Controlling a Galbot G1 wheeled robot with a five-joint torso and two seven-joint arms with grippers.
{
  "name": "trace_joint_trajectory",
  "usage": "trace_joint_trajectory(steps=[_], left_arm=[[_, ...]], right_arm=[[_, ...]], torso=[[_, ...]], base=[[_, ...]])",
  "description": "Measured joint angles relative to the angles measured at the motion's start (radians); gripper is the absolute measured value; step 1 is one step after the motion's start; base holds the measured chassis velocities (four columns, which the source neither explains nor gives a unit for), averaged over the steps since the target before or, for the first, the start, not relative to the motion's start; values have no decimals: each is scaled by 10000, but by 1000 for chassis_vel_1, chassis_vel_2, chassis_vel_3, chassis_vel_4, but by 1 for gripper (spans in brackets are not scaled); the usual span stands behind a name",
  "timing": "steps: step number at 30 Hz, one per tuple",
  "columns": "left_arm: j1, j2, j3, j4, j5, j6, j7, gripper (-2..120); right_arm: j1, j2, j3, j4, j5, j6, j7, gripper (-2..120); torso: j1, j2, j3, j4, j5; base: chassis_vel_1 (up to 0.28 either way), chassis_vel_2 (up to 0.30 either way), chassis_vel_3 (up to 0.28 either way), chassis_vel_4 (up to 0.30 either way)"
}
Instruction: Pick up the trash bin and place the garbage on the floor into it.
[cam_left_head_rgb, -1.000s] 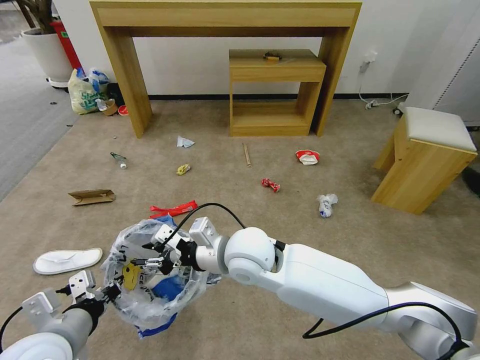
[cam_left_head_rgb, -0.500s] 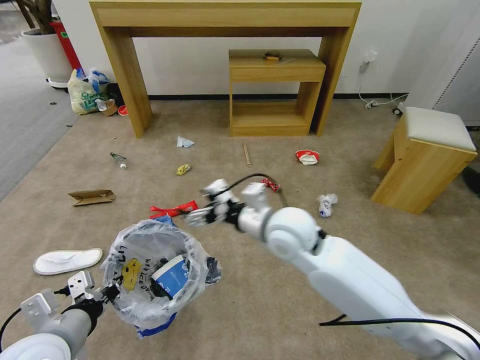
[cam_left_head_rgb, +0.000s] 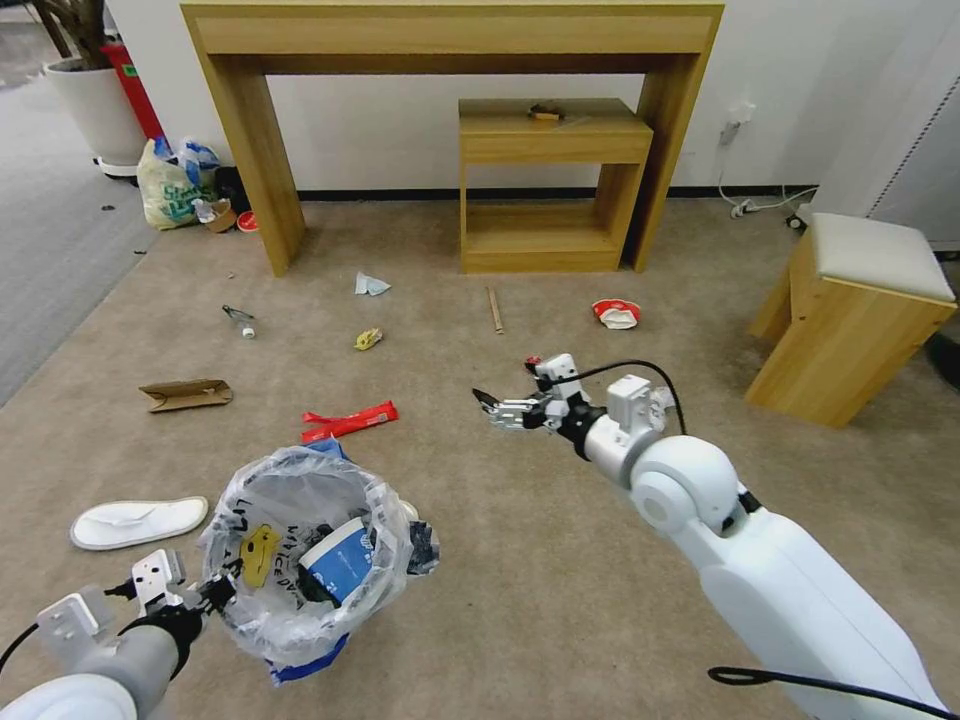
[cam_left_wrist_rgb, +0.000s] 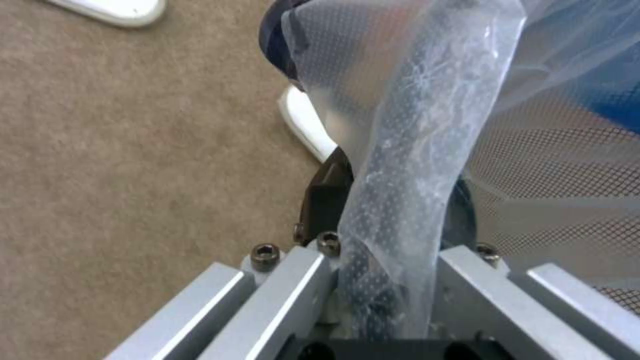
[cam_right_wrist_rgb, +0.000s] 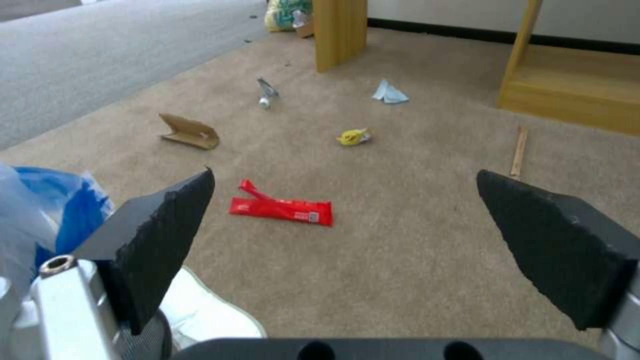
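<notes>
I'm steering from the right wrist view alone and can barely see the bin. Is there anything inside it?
Observer: Yes. In the head view a blue-white paper cup lies inside the trash bin.
Operator: What is holding the bin?
Observer: The left gripper is shut on the bin's rim. The left wrist view shows the clear liner pinched between its fingers.
Operator: Is there any litter that my frame misses?
Observer: A crumpled red-white cup lies on the floor, beyond the right gripper and off towards the robot's right.
</notes>
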Motion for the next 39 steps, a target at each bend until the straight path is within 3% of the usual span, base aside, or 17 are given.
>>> trace_joint_trajectory(steps=[32, 36, 39], left_arm=[[255, -389, -18, -190, 459, 0, 286, 0], [284, -426, -18, -229, 500, 0, 315, 0], [353, -441, -101, -295, 506, 0, 320, 0]], right_arm=[[-1650, -179, 715, 447, -920, 30, -270, 100], [-1676, -346, 730, 115, -1024, 154, -624, 100], [-1528, -612, 478, -708, -1430, 749, -1254, 100]], torso=[[0, 0, 0, 2, -2], [0, 0, 0, 1, -3], [0, 0, 0, 2, -4]], base=[[157, 163, -151, -154], [149, 147, -155, -151], [72, 108, -83, -105]])
